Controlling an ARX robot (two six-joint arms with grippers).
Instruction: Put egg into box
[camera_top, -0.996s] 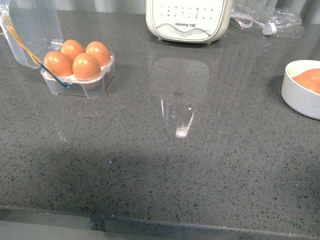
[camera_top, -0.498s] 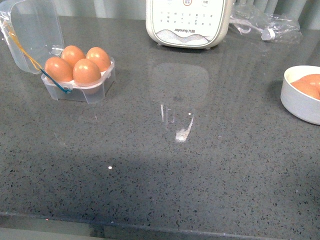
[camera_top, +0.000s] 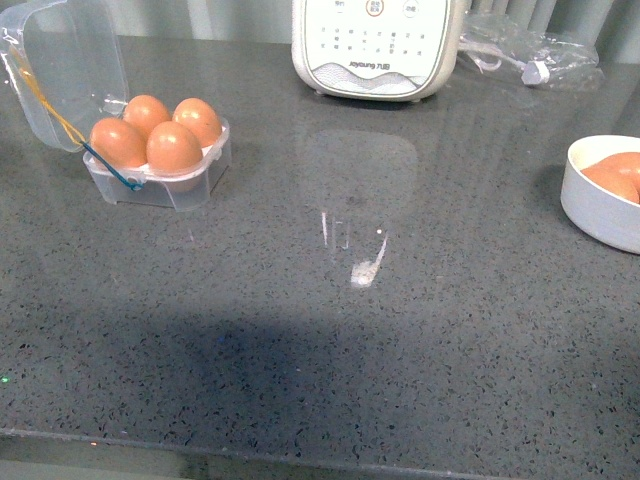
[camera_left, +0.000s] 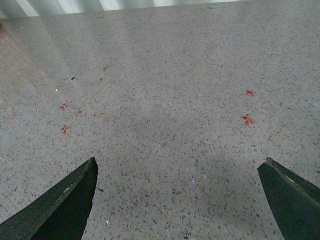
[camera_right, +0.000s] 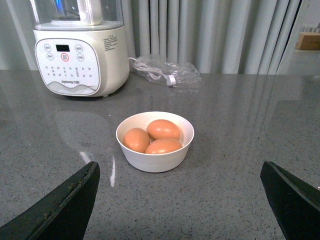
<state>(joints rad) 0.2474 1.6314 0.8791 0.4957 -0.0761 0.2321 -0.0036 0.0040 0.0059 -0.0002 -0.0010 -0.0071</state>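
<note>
Box (camera_top: 152, 188) barely shifted; left tool (camera_left: 180, 162), right tool (camera_right: 180, 165) spread wide, empty.

Left claw (camera_left: 180, 160): two fingers (camera_left: 65, 205) of very dark green, nearly black; flat wedge shapes tapering to blunt tips; matte surface, a few pale specks along one edge.
Right claw (camera_right: 180, 164): the same dark, tapered fingers (camera_right: 62, 205); smooth and unmarked.

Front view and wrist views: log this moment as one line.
box: lid open, four eggs | bowl: three eggs | left gripper: open, empty | right gripper: open, empty, facing bowl
</note>
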